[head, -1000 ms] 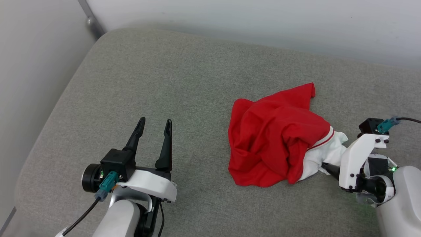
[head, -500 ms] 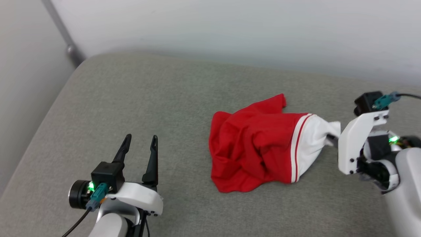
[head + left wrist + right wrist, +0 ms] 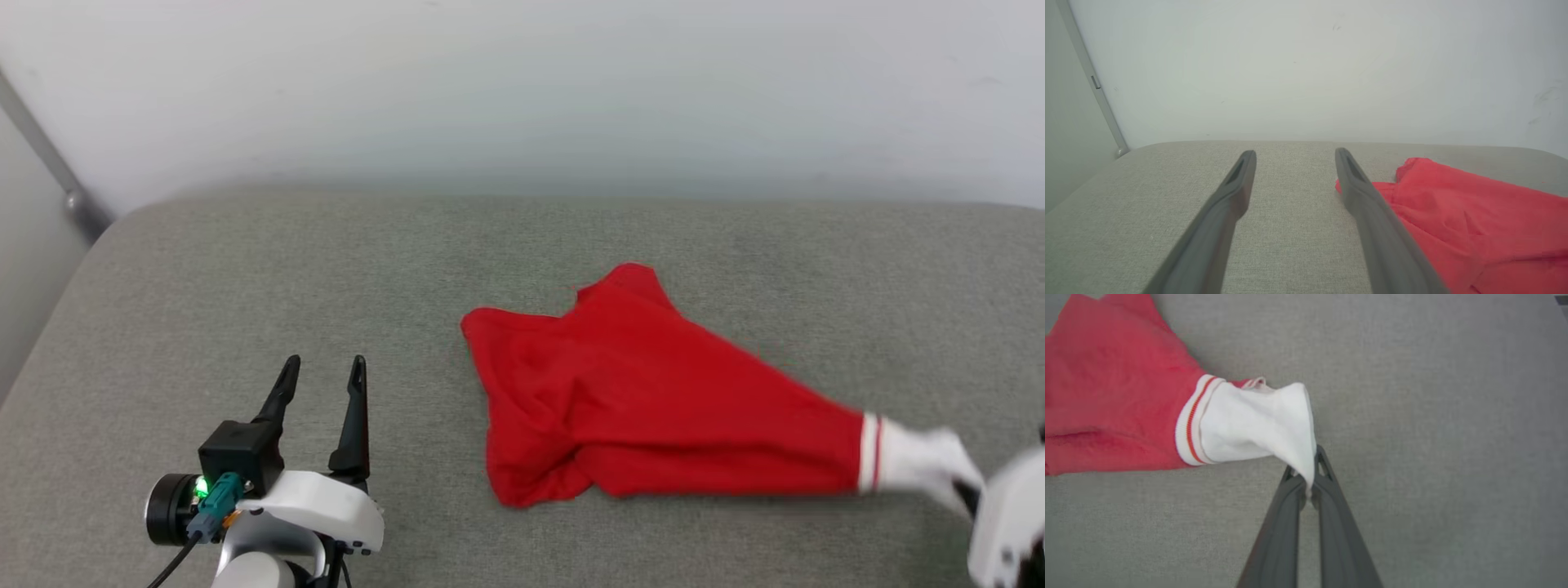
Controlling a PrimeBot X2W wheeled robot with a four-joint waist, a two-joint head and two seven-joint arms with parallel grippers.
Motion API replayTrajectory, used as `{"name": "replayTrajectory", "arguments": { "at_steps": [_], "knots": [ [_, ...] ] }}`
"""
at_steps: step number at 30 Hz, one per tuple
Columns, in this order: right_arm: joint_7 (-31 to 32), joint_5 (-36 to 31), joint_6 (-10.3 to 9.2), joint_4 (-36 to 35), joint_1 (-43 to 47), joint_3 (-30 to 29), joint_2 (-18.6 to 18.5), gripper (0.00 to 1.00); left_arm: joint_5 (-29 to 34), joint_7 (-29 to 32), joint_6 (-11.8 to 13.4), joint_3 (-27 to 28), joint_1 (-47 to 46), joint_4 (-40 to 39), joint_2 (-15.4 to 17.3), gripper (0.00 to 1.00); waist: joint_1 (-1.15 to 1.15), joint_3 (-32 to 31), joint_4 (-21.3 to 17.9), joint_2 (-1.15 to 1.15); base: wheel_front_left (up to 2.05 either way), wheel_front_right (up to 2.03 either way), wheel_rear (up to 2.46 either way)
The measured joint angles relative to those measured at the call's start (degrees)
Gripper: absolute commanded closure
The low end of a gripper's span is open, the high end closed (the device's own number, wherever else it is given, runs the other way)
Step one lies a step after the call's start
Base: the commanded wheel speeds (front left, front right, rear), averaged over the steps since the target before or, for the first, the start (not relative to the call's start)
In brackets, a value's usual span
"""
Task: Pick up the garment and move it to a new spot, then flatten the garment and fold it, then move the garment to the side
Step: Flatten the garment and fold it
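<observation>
The garment (image 3: 653, 408) has stretched rightward, sleeve pinched by the mostly-cropped right claw (image 3: 967, 496).

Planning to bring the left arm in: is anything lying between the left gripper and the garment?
Nothing visible. Only bare grey cushion lies between the open left gripper and the garment; the right gripper is shut on its white sleeve.
</observation>
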Motion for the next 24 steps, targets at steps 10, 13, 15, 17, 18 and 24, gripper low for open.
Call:
{"name": "replayTrajectory", "arguments": {
  "at_steps": [10, 13, 15, 17, 18, 24],
  "knots": [
    [-16.25, 0.31, 0.00, 7.73, 8.15, -6.38, 7.22, 0.00, -1.31, 1.00, 1.15, 1.57, 1.92, -0.86, 1.34, 0.00, 0.00, 0.66, -2.24, 0.00, 0.00, 0.00, 0.00],
    [-22.82, 0.43, 0.00, 5.54, 7.99, -5.89, 7.16, 0.00, -1.59, 1.10, 1.47, 1.91, 2.32, -0.92, 1.81, 0.00, 0.00, 0.12, -2.73, 0.00, 0.00, 0.00, 0.00],
    [-26.89, -0.24, 0.00, 3.74, 7.70, -5.68, 6.94, 0.00, -1.71, 1.49, 1.86, 2.08, 2.76, -1.19, 2.09, 0.00, 0.00, -0.38, -2.99, 0.00, 0.00, 0.00, 0.00],
    [-29.62, -0.74, 0.00, 2.26, 7.49, -5.22, 6.84, 0.00, -1.85, 1.79, 2.29, 2.12, 3.42, -1.55, 2.22, 0.00, 0.00, -0.89, -3.26, 0.00, 0.00, 0.00, 0.00],
    [-30.89, -1.46, 0.00, 1.54, 7.44, -4.85, 6.83, 0.00, -1.93, 1.88, 2.33, 2.18, 3.61, -1.70, 2.29, 0.00, 0.00, -1.15, -3.37, 0.00, 0.00, 0.00, 0.00],
    [-36.44, -3.88, 0.00, -2.83, 6.75, 0.79, 7.31, 0.00, -2.20, 2.44, 2.56, 2.08, 4.65, -2.00, 2.58, 0.00, 0.00, -2.55, -3.64, 0.00, 0.00, 0.00, 0.00]
  ]
}}
